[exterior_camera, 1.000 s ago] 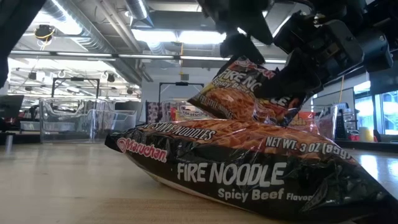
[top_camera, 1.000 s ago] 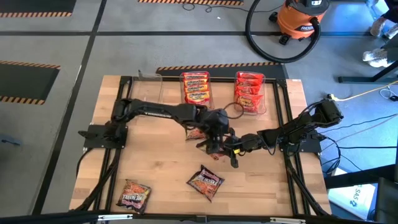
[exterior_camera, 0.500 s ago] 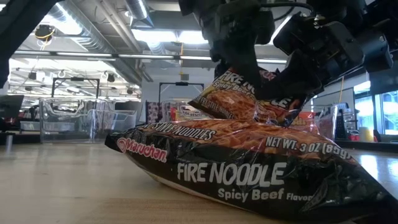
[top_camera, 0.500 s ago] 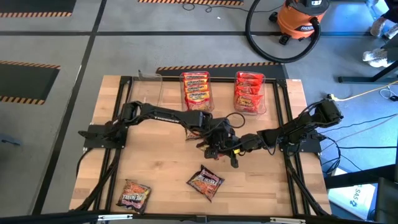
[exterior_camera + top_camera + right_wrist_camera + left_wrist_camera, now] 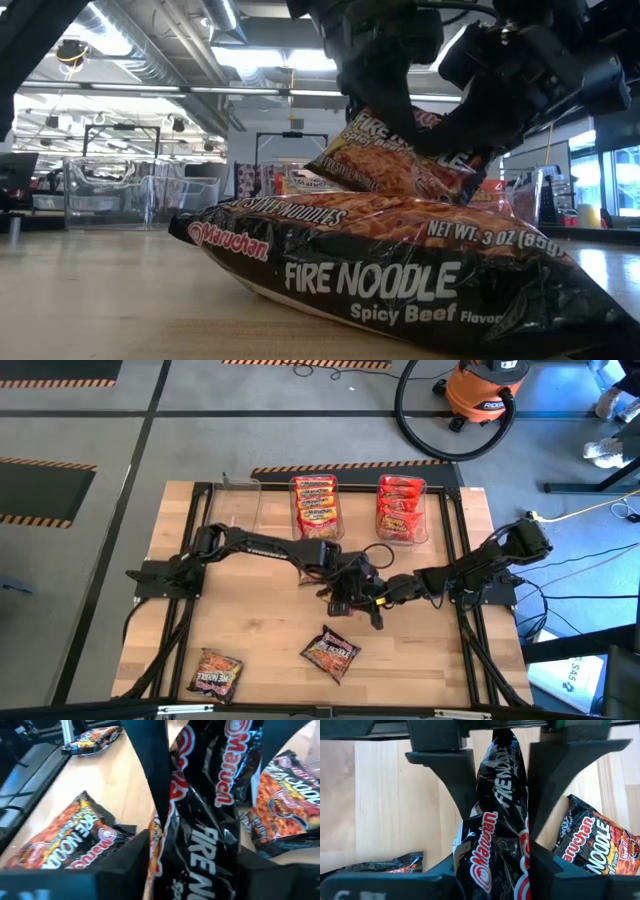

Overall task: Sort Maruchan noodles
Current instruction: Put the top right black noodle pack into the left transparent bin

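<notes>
A dark Fire Noodle packet (image 5: 500, 835) is held off the table (image 5: 250, 630) near the table's centre, and the left gripper is closed on it while the right gripper opens. In the left wrist view the left gripper (image 5: 495, 800) is seen with its fingers (image 5: 451, 780) clamped against the packet's sides; in the right wrist view the right gripper (image 5: 210, 785) is seen opening around the same packet. In the high view the two grippers meet in front of the middle tub (image 5: 315, 503), which is filled with orange-red packets.

Three hazards are judged possible from this state:

1. Tearing or crushing. If the packet is caught by both arms, any opposing pull is taken by the glossy film, and the noodle block inside may be broken.
2. Dropping. If one grip is released before the other is secure, the slick wrapper may slide out and the packet may fall onto the packet lying just below (image 5: 316, 574).
3. Collision. The fingers of the two arms are crowded close together, so contact between them is likely if either arm is moved carelessly.

Two further dark packets are left on the table, nearer the front edge than the held packet: one (image 5: 331, 653) almost directly in front of it, one (image 5: 215, 673) well to the left. The empty clear tub (image 5: 240, 500) stands left of the middle tub, and a tub of red packets (image 5: 402, 507) stands to its right.
</notes>
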You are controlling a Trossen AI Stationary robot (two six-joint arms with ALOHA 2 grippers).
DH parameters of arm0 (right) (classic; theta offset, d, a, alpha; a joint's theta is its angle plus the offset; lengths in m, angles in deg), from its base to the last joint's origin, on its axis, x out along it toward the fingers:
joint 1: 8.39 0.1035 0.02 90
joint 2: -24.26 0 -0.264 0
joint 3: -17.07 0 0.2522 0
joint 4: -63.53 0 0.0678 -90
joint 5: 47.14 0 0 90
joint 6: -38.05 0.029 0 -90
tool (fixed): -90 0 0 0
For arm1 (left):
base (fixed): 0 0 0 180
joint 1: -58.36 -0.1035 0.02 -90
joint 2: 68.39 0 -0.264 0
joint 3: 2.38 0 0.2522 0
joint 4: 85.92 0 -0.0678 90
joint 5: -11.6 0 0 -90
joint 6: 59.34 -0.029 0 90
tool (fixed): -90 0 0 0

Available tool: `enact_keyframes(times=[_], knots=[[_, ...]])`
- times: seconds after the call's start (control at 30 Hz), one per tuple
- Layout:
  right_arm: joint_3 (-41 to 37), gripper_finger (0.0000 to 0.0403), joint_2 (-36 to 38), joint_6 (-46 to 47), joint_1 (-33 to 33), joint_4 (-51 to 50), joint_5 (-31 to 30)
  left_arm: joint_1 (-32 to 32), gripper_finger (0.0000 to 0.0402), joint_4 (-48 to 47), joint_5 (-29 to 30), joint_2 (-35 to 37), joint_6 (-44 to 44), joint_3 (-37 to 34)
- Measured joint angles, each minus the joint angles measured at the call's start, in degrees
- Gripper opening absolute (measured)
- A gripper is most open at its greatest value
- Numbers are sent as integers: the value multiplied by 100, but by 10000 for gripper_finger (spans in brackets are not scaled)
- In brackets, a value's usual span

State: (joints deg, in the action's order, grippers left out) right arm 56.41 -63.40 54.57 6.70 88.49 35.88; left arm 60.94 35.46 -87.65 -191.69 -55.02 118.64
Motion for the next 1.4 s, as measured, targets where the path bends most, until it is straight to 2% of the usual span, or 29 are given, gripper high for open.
enact_keyframes(times=[0.17,0.3,0.57,0.67,0.77,1.0,1.2,1.4], knots=[[4,214,622,100,-22,-442,546,103,106,-302,309,193,37,26],[15,237,1260,69,-10,-1067,461,227,105,-746,658,463,-21,-10],[9,243,2248,-233,-4,-1757,397,479,104,-1772,1518,868,13,-17],[13,243,2298,-312,-7,-1779,261,545,104,-1908,1699,1122,75,-201],[13,243,2260,-311,-7,-1746,123,576,104,-1761,1772,1480,178,-710],[4,243,2163,-302,-7,-1811,-263,596,104,-144,1828,2899,472,-2569],[11,246,1949,-347,-60,-1133,-1295,761,104,1570,2021,4155,607,-4213],[57,291,1314,-337,-481,-220,-1032,736,104,3124,2396,5122,390,-5627]])
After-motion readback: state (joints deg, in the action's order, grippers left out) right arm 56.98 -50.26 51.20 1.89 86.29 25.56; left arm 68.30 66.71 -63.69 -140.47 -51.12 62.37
